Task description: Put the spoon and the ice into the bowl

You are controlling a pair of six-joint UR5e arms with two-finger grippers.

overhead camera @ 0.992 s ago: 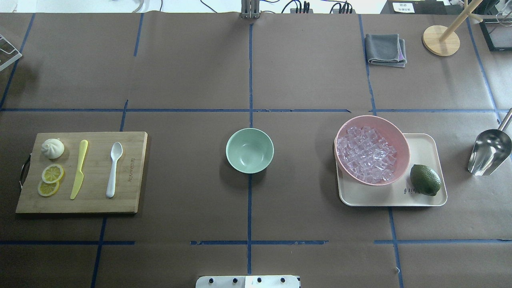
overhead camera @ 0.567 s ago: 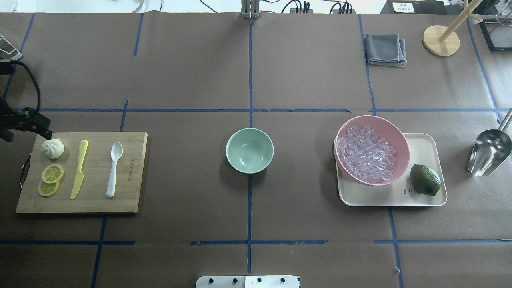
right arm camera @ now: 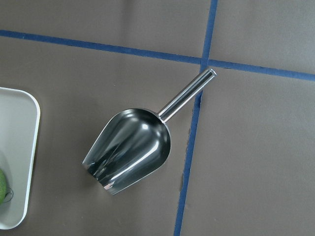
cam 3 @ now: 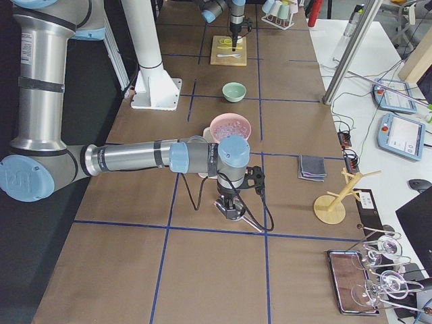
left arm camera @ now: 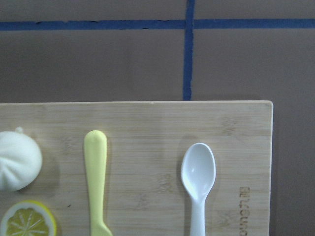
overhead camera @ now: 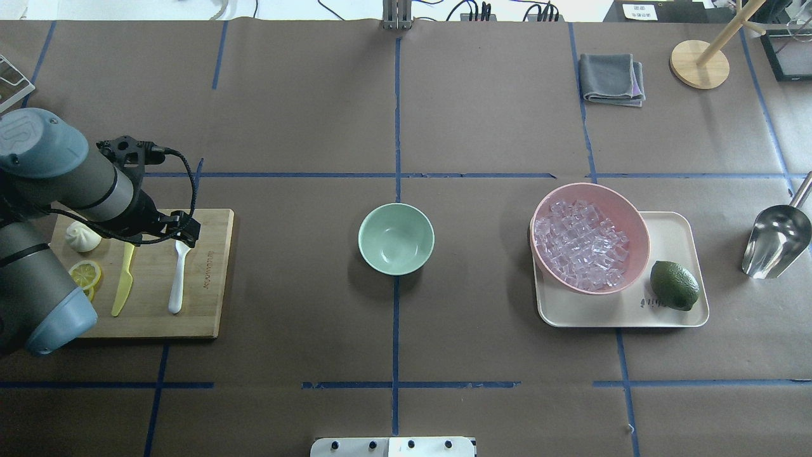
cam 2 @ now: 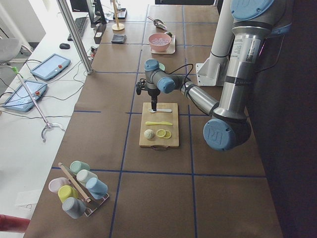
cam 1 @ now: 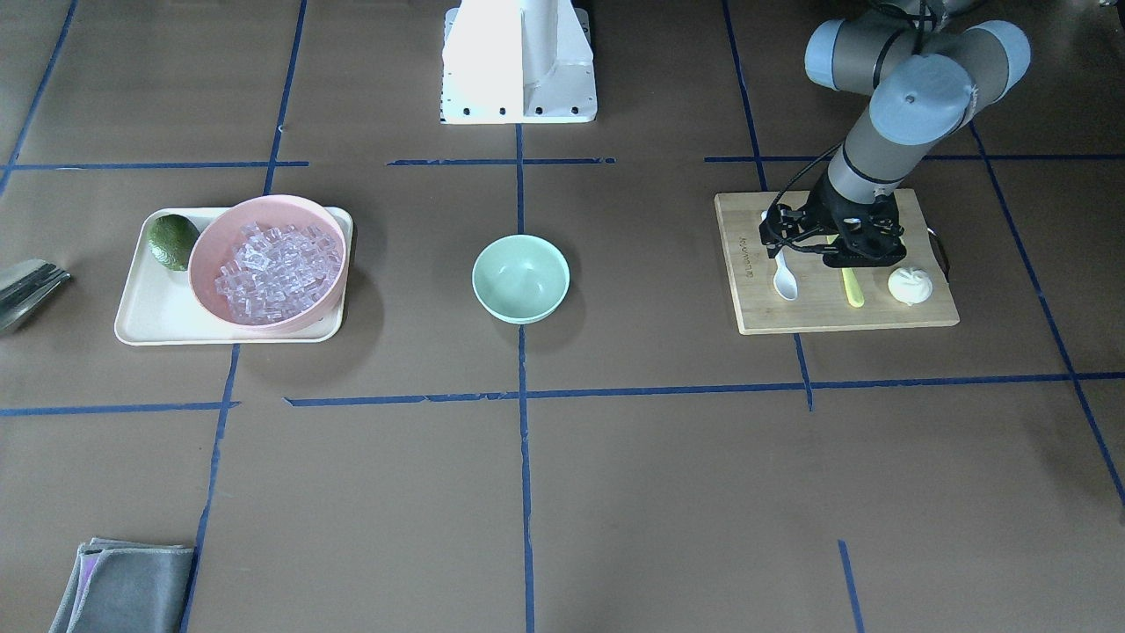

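The white spoon (overhead camera: 177, 279) lies on the wooden cutting board (overhead camera: 209, 279) at the left, scoop pointing away from me; it also shows in the left wrist view (left arm camera: 198, 177) and the front view (cam 1: 785, 281). My left gripper (overhead camera: 184, 231) hovers over the spoon's scoop end and looks open and empty. The mint-green bowl (overhead camera: 396, 238) stands empty at the table's centre. Several clear ice cubes (overhead camera: 580, 244) fill the pink bowl (overhead camera: 641, 228) at the right. My right gripper (cam 3: 229, 210) shows only in the exterior right view, above a steel scoop (right arm camera: 130, 147); I cannot tell its state.
A yellow-green knife (overhead camera: 124, 285), a white bun (overhead camera: 82, 238) and lemon slices (overhead camera: 85, 274) share the board. A lime (overhead camera: 674, 285) sits on the cream tray (overhead camera: 672, 228) under the pink bowl. A grey cloth (overhead camera: 612, 78) and a wooden stand (overhead camera: 699, 63) are at the far right.
My left arm came in from the left edge and moved right across the board until its gripper stood over the spoon's scoop. Nothing on the table has moved.
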